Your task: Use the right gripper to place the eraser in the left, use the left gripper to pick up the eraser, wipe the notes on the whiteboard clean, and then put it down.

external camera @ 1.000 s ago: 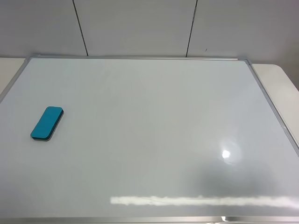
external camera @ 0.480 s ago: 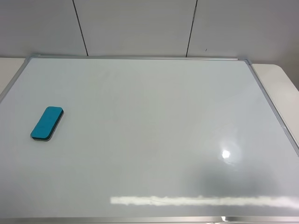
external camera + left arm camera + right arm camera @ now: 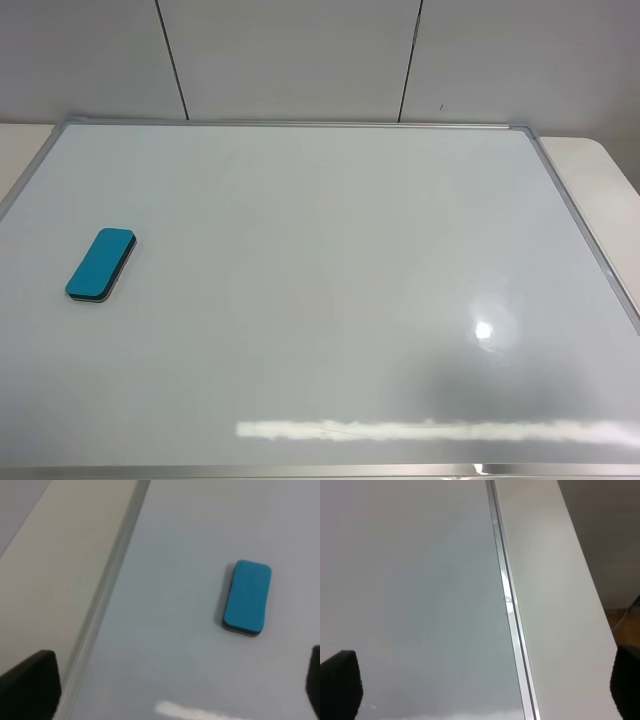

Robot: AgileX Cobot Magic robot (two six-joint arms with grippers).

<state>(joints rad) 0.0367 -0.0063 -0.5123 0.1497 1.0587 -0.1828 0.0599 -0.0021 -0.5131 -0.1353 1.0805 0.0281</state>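
Change over the last second: none; the exterior high view is identical. Judgement: the task looks finished.

Whiteboard [image 3: 320, 300]: no notes visible, surface clean.

Eraser [image 3: 101, 264]: lying flat at middle left of the frame, free of both arms; also seen in the left wrist view [image 3: 247, 598].

Left gripper [image 3: 170, 685]: spread wide, empty, well above the board.

Right gripper [image 3: 480, 685]: spread wide, empty, above the board's right frame edge.

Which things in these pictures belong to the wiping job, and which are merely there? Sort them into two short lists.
Belonging to the job:
- eraser, lying flat on the board
- whiteboard, no notes visible on it
- left gripper, fingers spread
- right gripper, fingers spread

Merely there:
- table beside the board
- wall panels behind
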